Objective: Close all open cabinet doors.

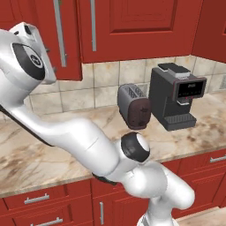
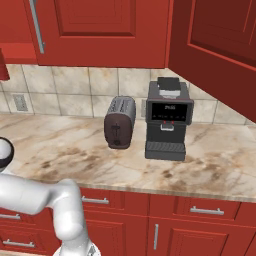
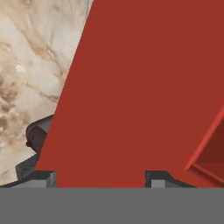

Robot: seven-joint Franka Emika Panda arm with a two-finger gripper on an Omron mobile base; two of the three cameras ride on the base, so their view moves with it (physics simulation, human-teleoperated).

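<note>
Door (image 3: 144, 87), red, close against my hand camera, broad face filling centre and right of hand view. My gripper (image 3: 100, 177) is open in front of its face, both fingertips (image 3: 41, 177) on the same side; not gripping it. Second open door (image 2: 220, 55) at 2 o'clock in right base view, swung out over coffee machine (image 2: 167, 122). Toaster (image 2: 120, 122) beside it. Step: pushing the near door shut. Next: push toward cabinet face, then right door.

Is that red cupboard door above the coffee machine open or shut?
Open. The door slants out from the wall over the coffee machine, while its neighbour lies flat.
</note>
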